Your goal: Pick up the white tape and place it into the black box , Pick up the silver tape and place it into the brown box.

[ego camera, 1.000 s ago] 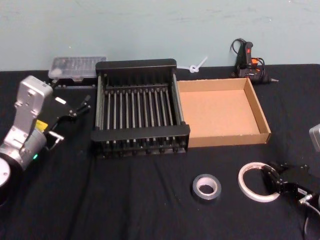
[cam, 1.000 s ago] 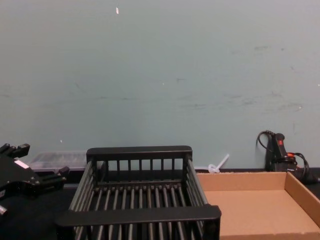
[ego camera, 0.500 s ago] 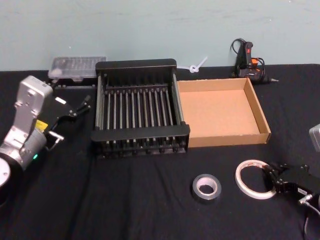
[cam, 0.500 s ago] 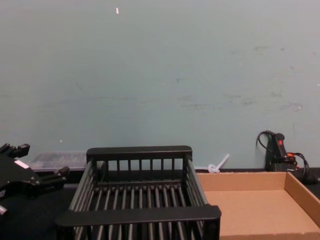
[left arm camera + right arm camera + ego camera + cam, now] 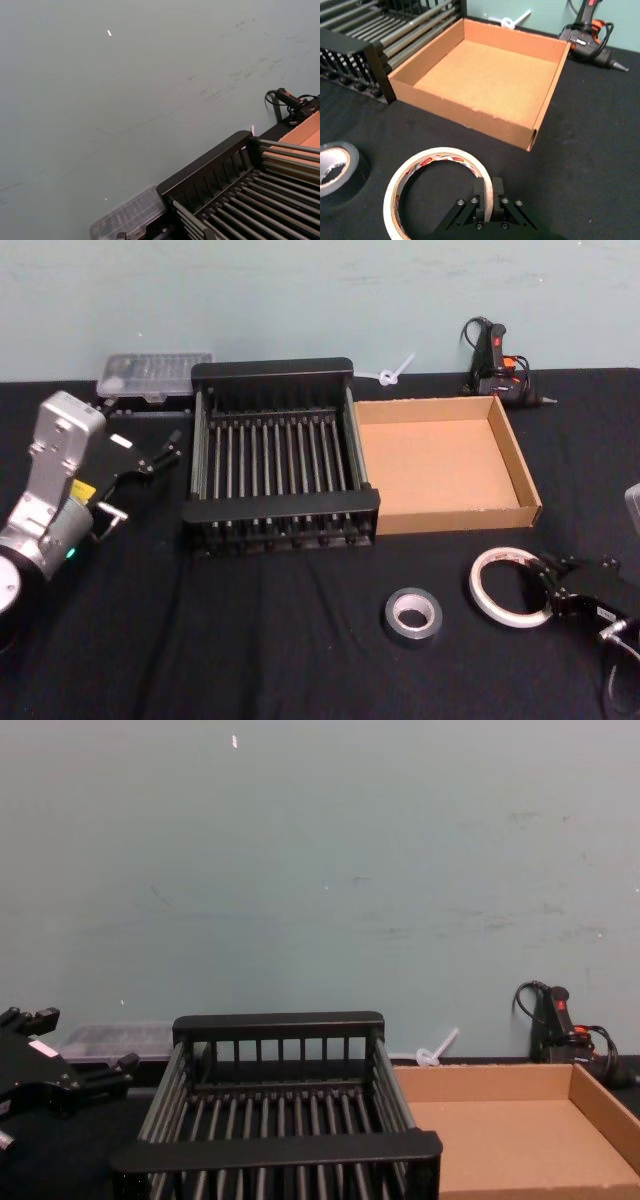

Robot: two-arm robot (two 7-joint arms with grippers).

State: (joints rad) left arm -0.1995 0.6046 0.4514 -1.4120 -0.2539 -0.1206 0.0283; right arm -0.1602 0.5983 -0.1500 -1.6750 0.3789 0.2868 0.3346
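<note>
Gripping the white tape (image 5: 439, 189) by its thin wall, my right tool (image 5: 488, 196) risks slippage when lifting.

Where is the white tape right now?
In the head view, the white tape sits front right, pinched at its rim by the right gripper, right of the silver tape.

A workshop bench: black cloth (image 5: 250, 640), glue gun (image 5: 497, 365), bare painted wall (image 5: 320, 870).

Silver tape (image 5: 334, 167) cut by the wrist picture's edge, white tape (image 5: 440, 192) rim partly hidden beside it by right gripper (image 5: 488, 200)
</note>
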